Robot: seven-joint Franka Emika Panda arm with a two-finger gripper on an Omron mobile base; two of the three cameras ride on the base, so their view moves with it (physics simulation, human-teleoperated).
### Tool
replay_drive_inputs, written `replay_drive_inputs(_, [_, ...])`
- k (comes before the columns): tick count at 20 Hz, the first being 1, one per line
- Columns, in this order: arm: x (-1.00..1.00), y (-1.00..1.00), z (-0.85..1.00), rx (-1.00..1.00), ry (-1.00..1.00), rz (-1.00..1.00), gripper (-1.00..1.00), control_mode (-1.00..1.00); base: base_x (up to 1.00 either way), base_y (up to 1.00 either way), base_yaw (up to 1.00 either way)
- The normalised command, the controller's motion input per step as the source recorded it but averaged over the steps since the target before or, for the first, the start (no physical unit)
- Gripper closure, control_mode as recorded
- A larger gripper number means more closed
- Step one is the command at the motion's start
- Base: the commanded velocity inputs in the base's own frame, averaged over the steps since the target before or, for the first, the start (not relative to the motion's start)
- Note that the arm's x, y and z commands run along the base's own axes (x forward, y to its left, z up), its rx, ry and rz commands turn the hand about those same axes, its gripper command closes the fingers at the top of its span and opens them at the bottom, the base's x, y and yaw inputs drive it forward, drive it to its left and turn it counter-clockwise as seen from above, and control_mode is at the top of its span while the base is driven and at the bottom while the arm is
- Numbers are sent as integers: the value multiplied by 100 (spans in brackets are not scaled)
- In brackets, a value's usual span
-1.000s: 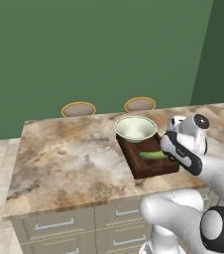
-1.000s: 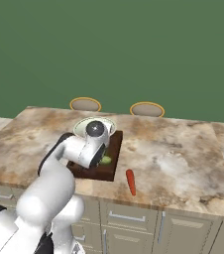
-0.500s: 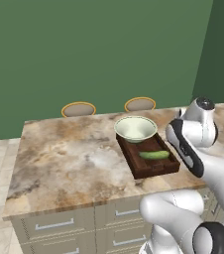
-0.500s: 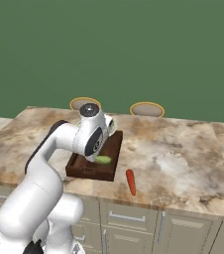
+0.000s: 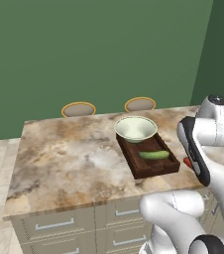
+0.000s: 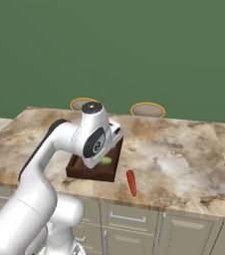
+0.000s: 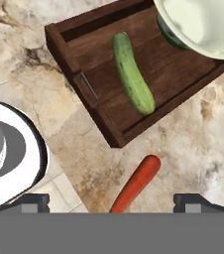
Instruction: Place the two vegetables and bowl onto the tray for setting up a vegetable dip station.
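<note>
Hovering above the carrot (image 7: 135, 184), your gripper (image 7: 112, 201) is spread and empty.
Cucumber (image 7: 133, 73) and bowl (image 7: 208, 22) sit in the tray (image 7: 91, 94); carrot probably clear of its rim.

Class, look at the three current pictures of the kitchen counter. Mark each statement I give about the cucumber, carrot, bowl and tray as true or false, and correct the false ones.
1. The cucumber lies inside the tray. True.
2. The carrot is on the tray. False: it lies on the counter beside the tray.
3. The bowl sits at one end of the tray. True.
4. The gripper holds the carrot. False: its fingertips stand wide apart, gripping nothing.
5. The cucumber is in the bowl. False: it lies on the tray floor.
</note>
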Motion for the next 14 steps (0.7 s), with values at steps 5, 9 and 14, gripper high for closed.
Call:
replay_drive_inputs(5, [-44,-18,0,3,1,-18,-100,-100,0,0,0])
replay_drive_inputs(9, [-3,-4,0,0,0,-14,-100,-100,0,0,0])
replay_drive_inputs(14, [0,-3,-1,0,0,-10,-100,-100,0,0,0])
